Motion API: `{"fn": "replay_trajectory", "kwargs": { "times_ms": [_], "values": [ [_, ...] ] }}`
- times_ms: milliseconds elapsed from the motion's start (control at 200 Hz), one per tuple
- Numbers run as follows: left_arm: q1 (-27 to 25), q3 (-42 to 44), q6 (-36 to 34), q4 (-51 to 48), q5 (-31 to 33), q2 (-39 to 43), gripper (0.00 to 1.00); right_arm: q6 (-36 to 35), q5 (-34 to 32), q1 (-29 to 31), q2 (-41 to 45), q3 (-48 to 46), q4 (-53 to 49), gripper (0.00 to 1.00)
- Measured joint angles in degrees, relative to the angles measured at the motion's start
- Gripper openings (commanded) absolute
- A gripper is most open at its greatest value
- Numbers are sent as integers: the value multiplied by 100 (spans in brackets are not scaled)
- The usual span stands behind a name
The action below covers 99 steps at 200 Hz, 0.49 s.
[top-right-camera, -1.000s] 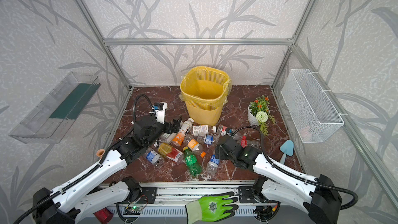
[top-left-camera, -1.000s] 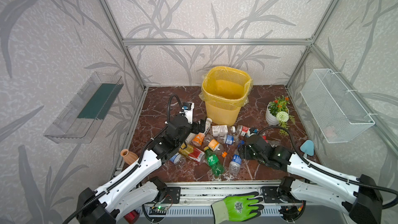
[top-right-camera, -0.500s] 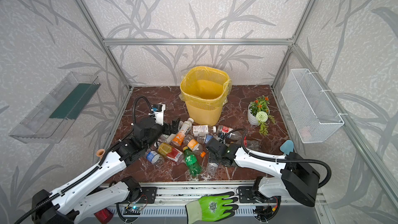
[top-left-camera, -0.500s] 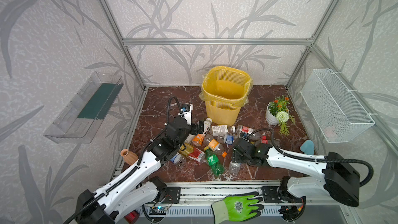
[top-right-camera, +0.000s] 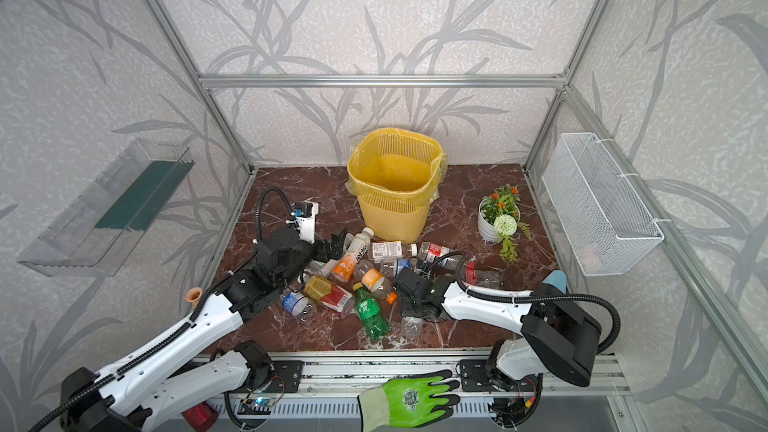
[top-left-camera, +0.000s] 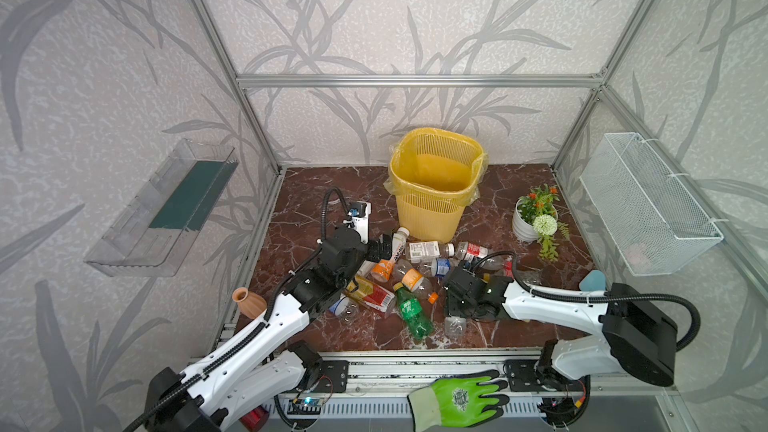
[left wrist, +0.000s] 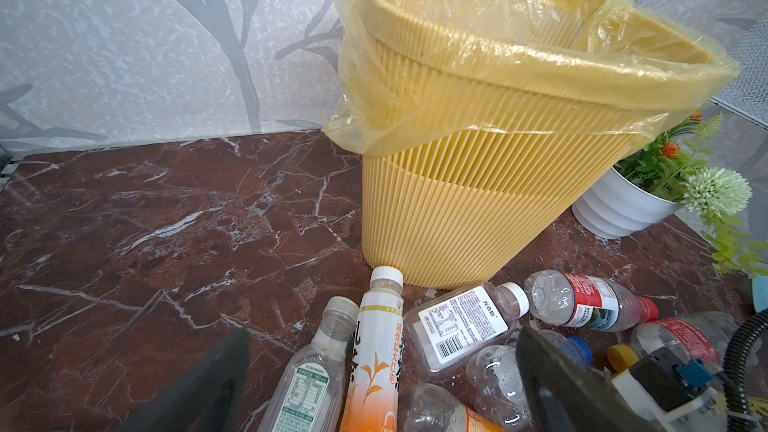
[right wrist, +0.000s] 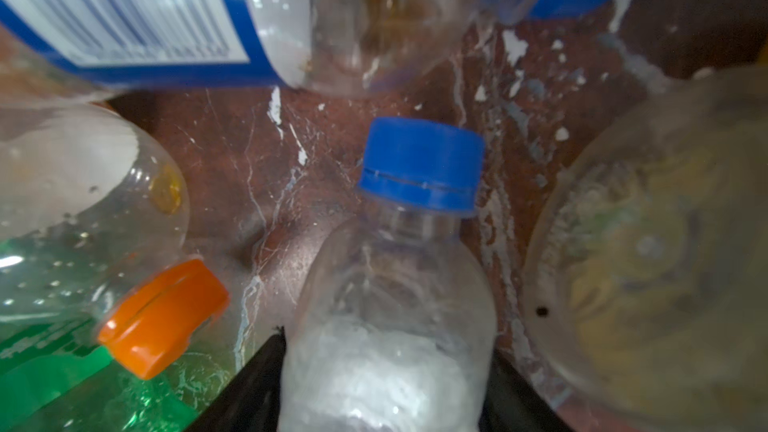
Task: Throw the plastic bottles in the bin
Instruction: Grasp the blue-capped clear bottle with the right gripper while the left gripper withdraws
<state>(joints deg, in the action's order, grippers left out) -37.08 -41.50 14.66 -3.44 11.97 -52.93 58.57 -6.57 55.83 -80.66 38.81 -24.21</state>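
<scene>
Several plastic bottles lie in a pile on the dark marble floor in front of the yellow bin (top-left-camera: 436, 184) (top-right-camera: 395, 184) (left wrist: 498, 139). My left gripper (top-left-camera: 384, 245) (top-right-camera: 338, 243) (left wrist: 382, 338) is open high over the pile's far side. A white-and-orange tea bottle (left wrist: 376, 351) and a clear one (left wrist: 316, 371) lie below its fingers. My right gripper (top-left-camera: 453, 309) (top-right-camera: 409, 305) (right wrist: 386, 347) is down at the pile's near side. Both its jaws press the sides of a clear blue-capped bottle (right wrist: 395, 284) (top-left-camera: 455, 326). A green bottle (top-left-camera: 411, 313) lies just beside it.
A potted plant (top-left-camera: 534, 218) stands right of the bin. A white wire basket (top-left-camera: 648, 205) hangs on the right wall, a clear tray (top-left-camera: 166, 209) on the left. A clay vase (top-left-camera: 248, 300) sits at the floor's left edge, a green glove (top-left-camera: 457, 398) on the front rail.
My right arm swung left to the pile, came down over the blue-capped bottle and its jaws closed in on it. The left gripper barely moved and stayed open.
</scene>
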Motion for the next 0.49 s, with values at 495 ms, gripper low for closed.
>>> {"fn": "replay_trajectory", "kwargs": {
  "times_ms": [495],
  "values": [
    [0, 2, 15, 0, 37, 9, 99, -31, 90, 42, 317, 0, 0, 52]
  ]
}}
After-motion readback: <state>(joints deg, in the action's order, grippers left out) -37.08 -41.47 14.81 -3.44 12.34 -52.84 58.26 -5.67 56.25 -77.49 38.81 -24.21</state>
